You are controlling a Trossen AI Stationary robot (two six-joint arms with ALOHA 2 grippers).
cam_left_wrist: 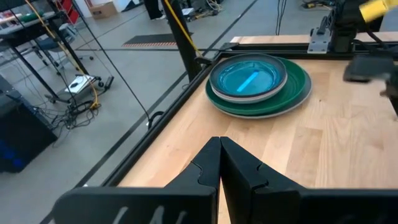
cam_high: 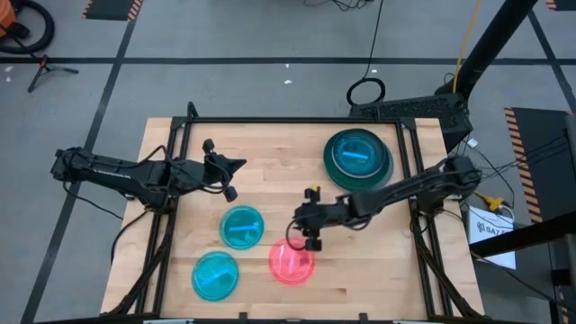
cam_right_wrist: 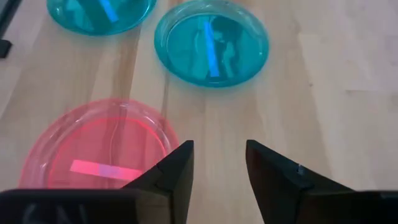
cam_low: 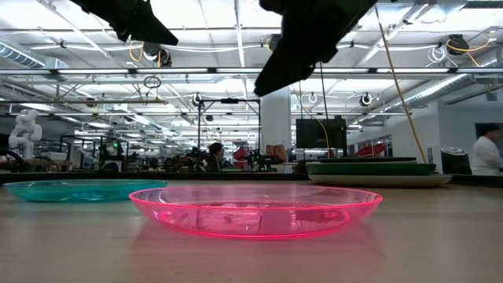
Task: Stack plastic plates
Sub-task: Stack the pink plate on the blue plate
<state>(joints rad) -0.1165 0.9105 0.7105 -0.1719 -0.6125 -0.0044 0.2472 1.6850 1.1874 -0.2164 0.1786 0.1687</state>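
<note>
Right gripper (cam_right_wrist: pixel 217 168): jaws parted, nothing between them, hanging well above the table over the far edge of the translucent red-pink plate (cam_high: pixel 292 262), at roughly the plate's 12 to 1 o'clock in the high view. No contact with the rim can be made out.

Left gripper (cam_left_wrist: pixel 220 163): fingers pressed together, empty, parked near the table's 9 o'clock side, pointing toward the stack.

The stack (cam_high: pixel 358 158) sits at about 1 o'clock on the table (cam_high: pixel 270 144): a cyan plate on top, a grey plate and a large dark green one showing beneath. Two loose cyan plates remain, one (cam_high: pixel 242 226) near table centre, the other (cam_high: pixel 215 274) toward 7 o'clock. The red-pink plate lies flat at 6 o'clock, apart from both.

Judgement: the step is picking up the red-pink plate. The rim is shallow and thin, so one finger should go inside the lip and one outside, dropping low enough to catch the edge before closing. A grip too high will likely slip off or flip the plate. Lift level, then carry to the stack at 1 o'clock.
</note>
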